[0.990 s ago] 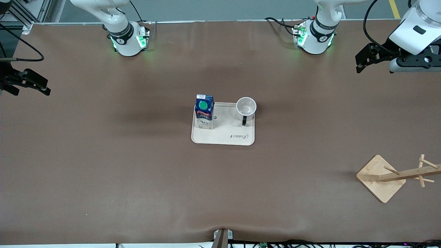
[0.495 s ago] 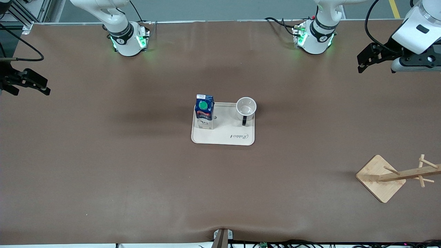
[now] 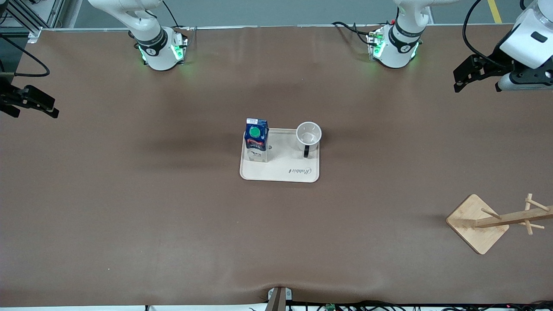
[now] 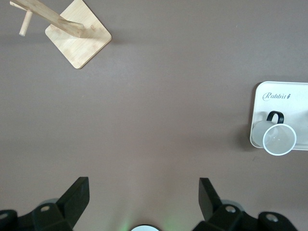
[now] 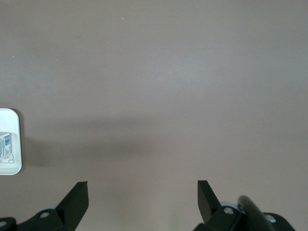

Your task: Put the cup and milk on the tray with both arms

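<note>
- The milk [image 3: 256, 140] and the cup [image 3: 308, 134] are both upright on the tray [image 3: 281, 172], mid-table. Milk is at the corner toward the right arm's end, cup at the corner toward the left arm's end, with its black handle pointing at the front camera.
- Neither item has shifted over the last sec; same spots, same pose.
- What did change: the left gripper [image 3: 464, 77] has drifted a bit further out toward its own table end. It now sits high over bare table, well apart from the tray.
- The right gripper [image 3: 30, 101] also crept slightly outward at its own end, over bare table there.
- Both grippers are spread wide w/ nothing between the fingers. The wrist views show the finger pairs well apart and only brown table between them.
- Left wrist view catches the cup on the tray corner, plus the wooden stand [image 4: 72, 33]; right wrist view shows just a sliver of tray.
- My read: placing looks done and the arms are backing off. Nothing left but to park. Low risk, as nothing's near the carton to tip it.
</note>
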`<action>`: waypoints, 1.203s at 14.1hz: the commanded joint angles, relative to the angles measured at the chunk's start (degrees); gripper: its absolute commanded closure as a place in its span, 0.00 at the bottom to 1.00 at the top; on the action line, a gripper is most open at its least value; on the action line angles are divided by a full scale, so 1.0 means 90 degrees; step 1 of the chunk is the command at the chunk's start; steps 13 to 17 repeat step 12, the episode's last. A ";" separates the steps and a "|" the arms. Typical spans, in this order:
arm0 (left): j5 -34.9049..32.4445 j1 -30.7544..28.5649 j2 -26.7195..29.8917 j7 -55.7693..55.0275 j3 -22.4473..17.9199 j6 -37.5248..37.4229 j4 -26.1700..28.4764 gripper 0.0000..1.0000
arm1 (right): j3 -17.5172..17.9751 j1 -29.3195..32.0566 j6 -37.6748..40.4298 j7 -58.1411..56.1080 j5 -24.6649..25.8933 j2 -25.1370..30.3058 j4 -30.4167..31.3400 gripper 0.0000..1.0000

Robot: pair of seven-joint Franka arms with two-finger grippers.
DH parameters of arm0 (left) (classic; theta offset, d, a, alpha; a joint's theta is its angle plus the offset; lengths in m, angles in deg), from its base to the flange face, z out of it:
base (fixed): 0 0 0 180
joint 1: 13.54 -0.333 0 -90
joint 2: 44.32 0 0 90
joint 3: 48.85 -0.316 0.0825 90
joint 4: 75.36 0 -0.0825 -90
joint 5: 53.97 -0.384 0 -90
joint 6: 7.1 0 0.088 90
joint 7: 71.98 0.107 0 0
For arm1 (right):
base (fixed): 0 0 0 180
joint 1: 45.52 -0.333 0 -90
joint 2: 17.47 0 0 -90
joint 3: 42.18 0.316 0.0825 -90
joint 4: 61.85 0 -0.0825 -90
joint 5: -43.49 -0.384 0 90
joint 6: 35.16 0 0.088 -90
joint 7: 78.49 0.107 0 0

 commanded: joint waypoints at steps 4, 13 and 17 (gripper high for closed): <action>0.0073 -0.0073 0.0044 -0.0170 0.0027 -0.0099 -0.0078 0.00 | 0.0057 0.0082 0.0110 -0.0072 0.0066 -0.0038 -0.0117 0.00; 0.0073 -0.0063 0.0005 -0.0092 0.0027 -0.0147 -0.0078 0.00 | 0.0057 0.0092 0.0110 -0.0072 0.0066 -0.0038 -0.0117 0.00; 0.0073 -0.0063 0.0005 -0.0092 0.0027 -0.0147 -0.0078 0.00 | 0.0057 0.0092 0.0110 -0.0072 0.0066 -0.0038 -0.0117 0.00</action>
